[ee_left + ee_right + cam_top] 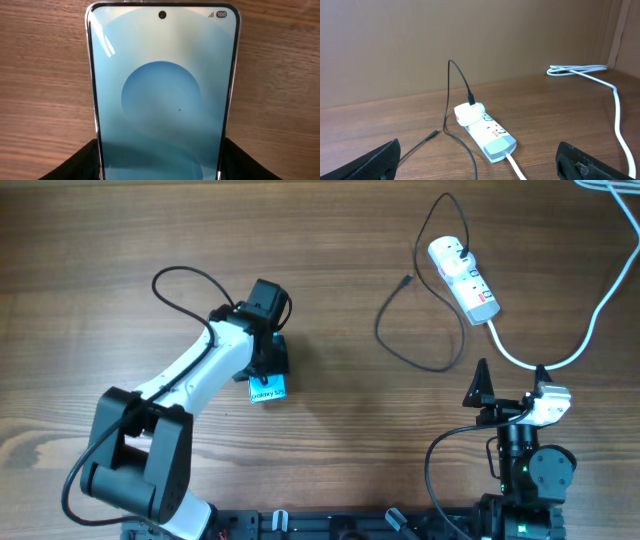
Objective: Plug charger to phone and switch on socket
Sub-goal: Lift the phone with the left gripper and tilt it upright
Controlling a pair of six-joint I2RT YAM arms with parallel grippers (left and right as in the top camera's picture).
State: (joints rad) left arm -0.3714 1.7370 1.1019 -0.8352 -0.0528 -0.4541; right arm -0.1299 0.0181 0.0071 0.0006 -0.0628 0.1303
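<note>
Starting at the left of the table (90, 260), we see the left gripper (268, 362) pointing down over the phone (267, 389), which is held just above the wood left of centre. Only the phone's near end shows past the gripper in the overhead view. In the left wrist view its two dark fingers (82, 162) press against both long edges of the phone, so we read it as clamped on the phone.

Further right, the charger (380, 330) curls in a loose loop. Its connector (405, 280) lies free on the wood, well apart from the phone, and its white plug (447, 252) sits in the far end of the socket (470, 288). The socket lies at an angle, with a thick white lead (590, 330) trailing off to the right. Whether its switch is on, we cannot tell.

Near the front edge, the right gripper (477, 150) faces the socket with its fingers spread wide and nothing between them.
</note>
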